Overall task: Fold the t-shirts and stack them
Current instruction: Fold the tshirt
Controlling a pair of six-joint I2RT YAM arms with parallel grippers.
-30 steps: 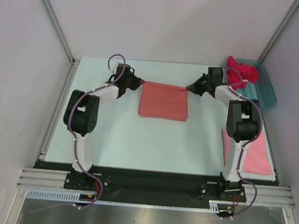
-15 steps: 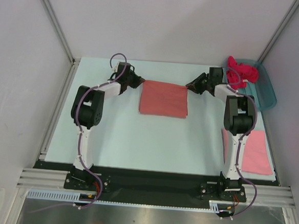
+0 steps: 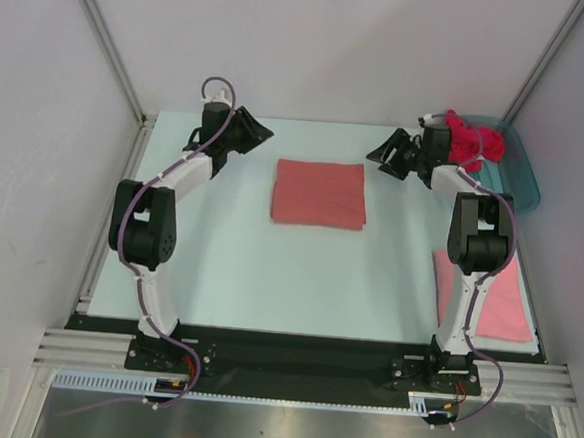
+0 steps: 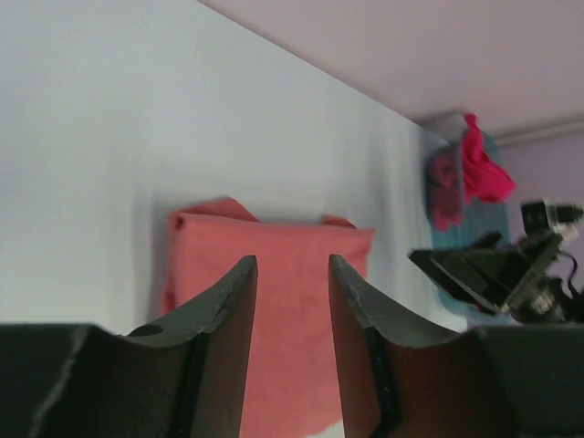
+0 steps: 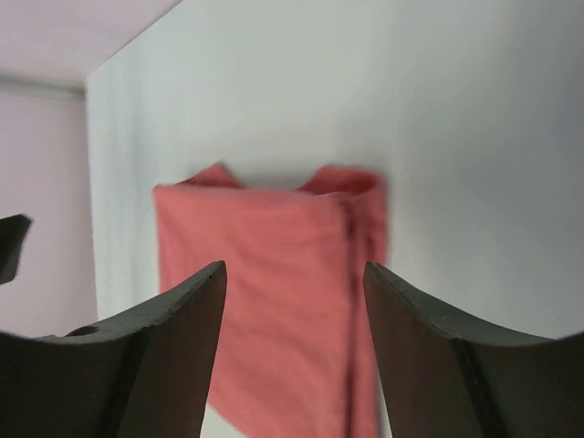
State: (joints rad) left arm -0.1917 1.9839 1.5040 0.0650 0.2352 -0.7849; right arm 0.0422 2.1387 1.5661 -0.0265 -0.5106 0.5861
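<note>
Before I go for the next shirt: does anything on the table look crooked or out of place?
Nothing serious. The folded salmon shirt lies flat and fairly square, though two corners along one edge poke out in small points. The magenta shirt spills over the rim of the teal tub.

Bare table point(image 3: 259, 267) across the whole left half and the near middle, with open passage on every side of the coral shirt point(image 3: 319, 193) lying flat at mid-far. Flanking its far corners but apart from it, left gripper point(image 3: 263, 133) and right gripper point(image 3: 379, 155), a wide gap between them along the far edge. Crowded on the right: tub point(image 3: 525, 185) with magenta shirt point(image 3: 470, 139) in the far corner, right arm point(image 3: 476, 237) hiding part of the pink shirt point(image 3: 507, 304) at near right.
</note>
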